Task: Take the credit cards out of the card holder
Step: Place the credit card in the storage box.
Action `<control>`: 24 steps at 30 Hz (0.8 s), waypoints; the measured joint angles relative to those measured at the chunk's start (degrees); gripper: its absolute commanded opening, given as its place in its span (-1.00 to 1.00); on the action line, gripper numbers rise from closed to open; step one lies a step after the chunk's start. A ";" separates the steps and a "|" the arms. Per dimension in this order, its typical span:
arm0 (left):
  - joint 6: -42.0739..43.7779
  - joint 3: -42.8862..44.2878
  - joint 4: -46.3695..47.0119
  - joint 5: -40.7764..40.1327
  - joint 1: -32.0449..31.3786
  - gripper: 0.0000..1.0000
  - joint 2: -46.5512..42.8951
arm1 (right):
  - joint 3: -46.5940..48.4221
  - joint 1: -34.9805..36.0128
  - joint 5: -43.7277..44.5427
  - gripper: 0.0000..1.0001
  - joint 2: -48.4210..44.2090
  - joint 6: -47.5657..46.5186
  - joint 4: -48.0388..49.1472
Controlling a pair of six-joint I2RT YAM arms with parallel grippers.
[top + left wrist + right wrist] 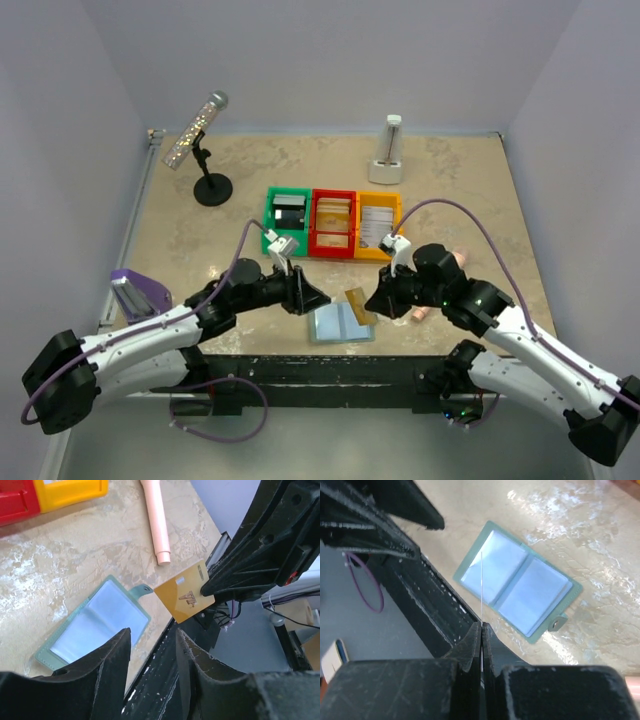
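A soft, pale blue-grey card holder (340,322) lies open flat at the near edge of the marbled beige table (450,180), its clear pockets glossy. The right gripper (481,625) pinches a thin, stiff tan credit card (184,597) above it. The left gripper (152,635) has its jaws partly apart and empty. Behind, a green bin (288,190), a red bin (334,192) and a yellow bin (380,195) hold what look like cards.
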 measured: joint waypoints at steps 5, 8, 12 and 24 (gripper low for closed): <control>1.53 -1.97 3.50 4.28 0.20 -0.06 -1.27 | 2.36 -0.02 -9.73 -1.00 2.38 -6.84 -3.13; 1.53 -1.97 6.97 10.56 0.22 -0.07 0.50 | 3.54 0.00 -15.85 -1.00 3.67 -9.09 -3.37; 0.81 -2.82 12.41 15.87 0.20 -0.07 2.10 | 4.66 0.04 -21.24 -1.00 4.72 -10.60 -3.52; -0.79 -3.19 19.58 23.50 0.22 -0.43 3.50 | 6.40 0.15 -26.71 -1.00 7.76 -11.63 -3.69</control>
